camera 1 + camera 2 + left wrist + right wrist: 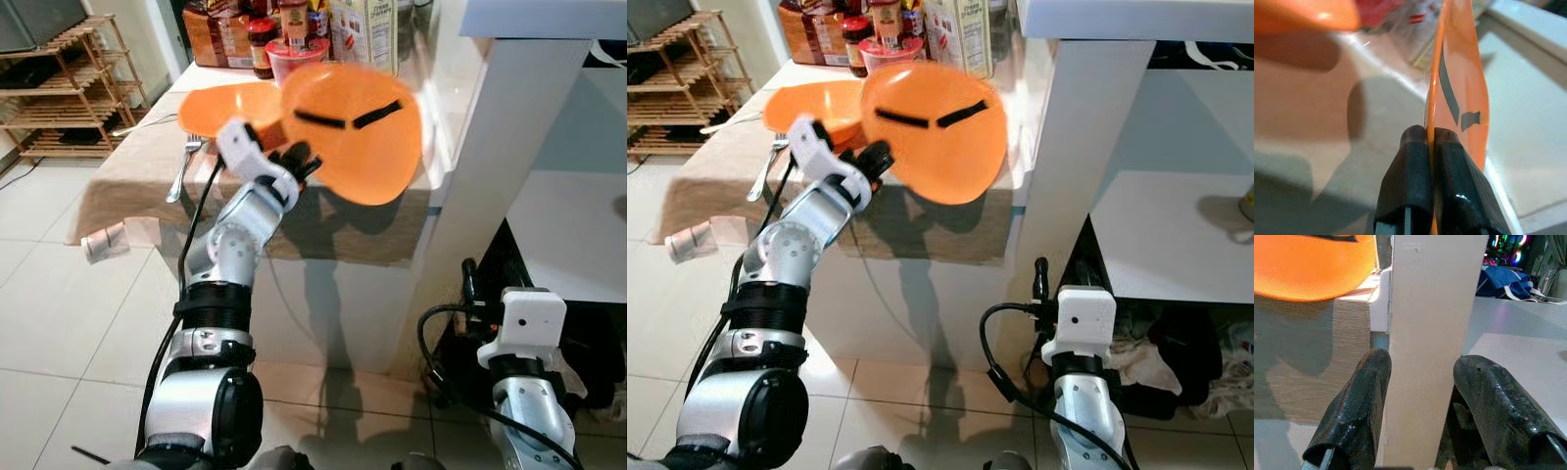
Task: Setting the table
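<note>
My left gripper (299,162) is shut on the rim of an orange plate (358,132) and holds it tilted on edge above the near right corner of the table (127,166). The left wrist view shows both black fingertips (1418,147) pinching the plate (1459,83) edge. An orange bowl stands on the table behind it, with a fork (184,166) to its left. My right gripper (1420,406) hangs low by the white post (1425,308), fingers open with nothing between them.
Jars, a red bowl (294,54) and a carton (362,29) crowd the table's far end. A white shelving unit (509,147) stands close on the right. A wooden rack (69,88) is at far left. Tiled floor lies in front.
</note>
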You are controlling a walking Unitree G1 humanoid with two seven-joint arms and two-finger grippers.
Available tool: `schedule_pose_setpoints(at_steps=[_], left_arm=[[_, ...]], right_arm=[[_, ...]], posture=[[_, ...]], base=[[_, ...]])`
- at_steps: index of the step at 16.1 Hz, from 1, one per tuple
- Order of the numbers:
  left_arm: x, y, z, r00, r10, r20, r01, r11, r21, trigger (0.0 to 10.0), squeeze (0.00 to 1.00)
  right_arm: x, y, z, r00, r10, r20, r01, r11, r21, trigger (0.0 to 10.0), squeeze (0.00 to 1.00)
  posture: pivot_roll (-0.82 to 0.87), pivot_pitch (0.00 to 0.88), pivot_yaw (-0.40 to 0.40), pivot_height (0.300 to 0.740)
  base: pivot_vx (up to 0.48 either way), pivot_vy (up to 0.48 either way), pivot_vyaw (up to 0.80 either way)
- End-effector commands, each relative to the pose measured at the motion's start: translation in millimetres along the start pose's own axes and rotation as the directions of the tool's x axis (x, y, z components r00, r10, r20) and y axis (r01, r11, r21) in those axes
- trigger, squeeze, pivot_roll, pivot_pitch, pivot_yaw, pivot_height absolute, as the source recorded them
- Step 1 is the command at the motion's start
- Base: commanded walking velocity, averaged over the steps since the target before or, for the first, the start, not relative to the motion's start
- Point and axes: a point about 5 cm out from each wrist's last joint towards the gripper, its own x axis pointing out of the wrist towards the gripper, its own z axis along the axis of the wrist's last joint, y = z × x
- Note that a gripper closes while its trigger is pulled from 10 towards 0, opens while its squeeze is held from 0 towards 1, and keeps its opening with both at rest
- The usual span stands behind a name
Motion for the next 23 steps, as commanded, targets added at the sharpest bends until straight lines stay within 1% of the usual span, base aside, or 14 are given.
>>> schedule_pose_setpoints(at_steps=[1,2,3,4,5,6,9,11,12,14,19,23], left_arm=[[0.8,-25.1,13,0.990,-0.127,0.056,0.123,0.990,0.066,0.0,0.00],[-2.4,-35.5,13,0.976,-0.207,0.063,0.198,0.972,0.127,0.0,0.00],[-4.3,-40.9,11,0.966,-0.251,0.057,0.242,0.961,0.132,0.0,0.00],[-4.5,-41.9,11,0.964,-0.259,0.056,0.250,0.959,0.133,0.0,0.00],[-11.9,-48.0,9,0.942,-0.332,0.056,0.313,0.925,0.215,0.0,0.00],[-15.6,-48.3,7,0.935,-0.350,0.054,0.327,0.913,0.242,0.0,0.00],[-21.2,-44.0,4,0.936,-0.347,0.057,0.318,0.905,0.281,0.0,0.00],[-26.8,-40.4,6,0.934,-0.348,0.076,0.301,0.886,0.352,0.0,0.00],[-28.0,-37.2,6,0.937,-0.341,0.079,0.291,0.884,0.366,0.0,0.00],[-27.3,-33.0,7,0.943,-0.322,0.082,0.270,0.886,0.377,0.0,0.00],[-26.5,-32.1,6,0.945,-0.315,0.089,0.258,0.885,0.388,0.0,0.00],[-26.8,-33.6,5,0.940,-0.327,0.092,0.266,0.877,0.400,0.0,0.00]], right_arm=[[0.9,2.1,1,1.000,0.003,0.001,-0.003,1.000,0.008,10.0,0.00],[1.1,2.4,1,1.000,0.004,-0.001,-0.004,1.000,0.008,10.0,0.00],[1.1,2.6,1,1.000,0.004,-0.001,-0.004,1.000,0.009,10.0,0.00],[1.3,2.6,1,1.000,0.004,-0.001,-0.004,1.000,0.009,10.0,0.00],[1.2,2.9,1,1.000,0.005,-0.003,-0.005,1.000,0.009,10.0,0.00],[1.4,2.9,1,1.000,0.005,-0.004,-0.005,1.000,0.008,10.0,0.00],[1.7,2.8,0,1.000,0.006,-0.006,-0.006,1.000,0.008,10.0,0.00],[2.2,3.3,0,1.000,0.010,-0.007,-0.010,1.000,0.010,10.0,0.00],[2.7,3.8,0,1.000,0.013,-0.008,-0.013,1.000,0.011,10.0,0.00],[3.6,3.9,-1,1.000,0.017,-0.008,-0.016,1.000,0.011,10.0,0.00],[4.0,3.6,-1,1.000,0.019,-0.006,-0.019,1.000,0.008,10.0,0.00],[3.7,3.0,0,1.000,0.021,-0.005,-0.021,1.000,0.005,10.0,0.00]], posture=[[-0.09,0.000,0.110,0.707],[-0.09,0.000,0.109,0.707],[-0.09,0.000,0.109,0.707],[-0.08,0.000,0.108,0.707],[-0.08,0.000,0.108,0.707],[-0.08,0.000,0.107,0.707],[-0.08,0.000,0.104,0.707],[-0.07,0.000,0.100,0.707],[-0.07,0.000,0.097,0.707],[-0.07,0.000,0.094,0.707],[-0.07,0.000,0.093,0.707],[-0.07,0.000,0.090,0.707]], base=[[0.000,0.000,0.00],[0.000,0.000,0.00],[0.000,0.000,0.00],[0.000,0.000,0.00],[0.000,0.000,0.00],[0.000,0.000,0.00],[0.000,0.000,0.00],[0.000,0.000,0.00],[0.000,0.000,0.00],[-0.120,0.000,0.00],[-0.316,0.000,0.00],[0.000,0.000,0.00]])
